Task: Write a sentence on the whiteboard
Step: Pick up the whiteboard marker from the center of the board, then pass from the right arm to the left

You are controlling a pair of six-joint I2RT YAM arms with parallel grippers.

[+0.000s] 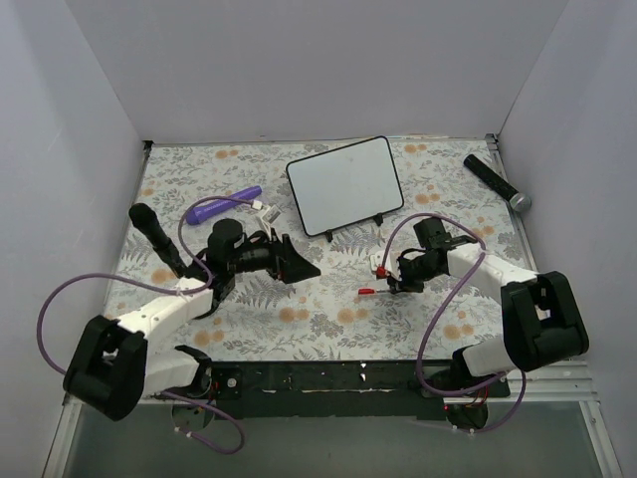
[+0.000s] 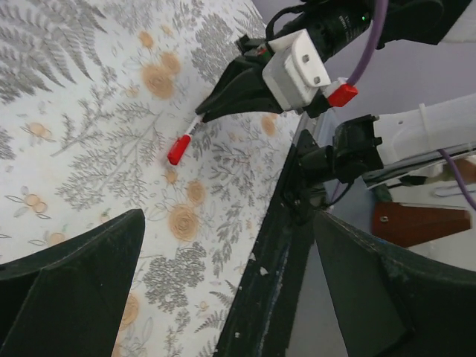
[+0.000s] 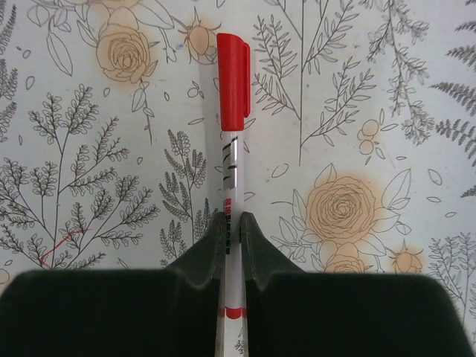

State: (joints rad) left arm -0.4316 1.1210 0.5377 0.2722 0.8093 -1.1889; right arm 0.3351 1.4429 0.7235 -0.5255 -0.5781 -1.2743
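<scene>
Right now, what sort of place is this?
Probably a robot test cell: plain white walls box in a floral-covered table, with a propped-up whiteboard and a red-capped marker clamped in the right tool.

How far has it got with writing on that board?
Nothing looks done yet: the whiteboard is blank. In hand: the right gripper is shut on the marker, whose red cap is on. The left gripper is open and holds nothing. Left to do: take the cap off, bring the marker to the whiteboard and write the whole sentence.
</scene>
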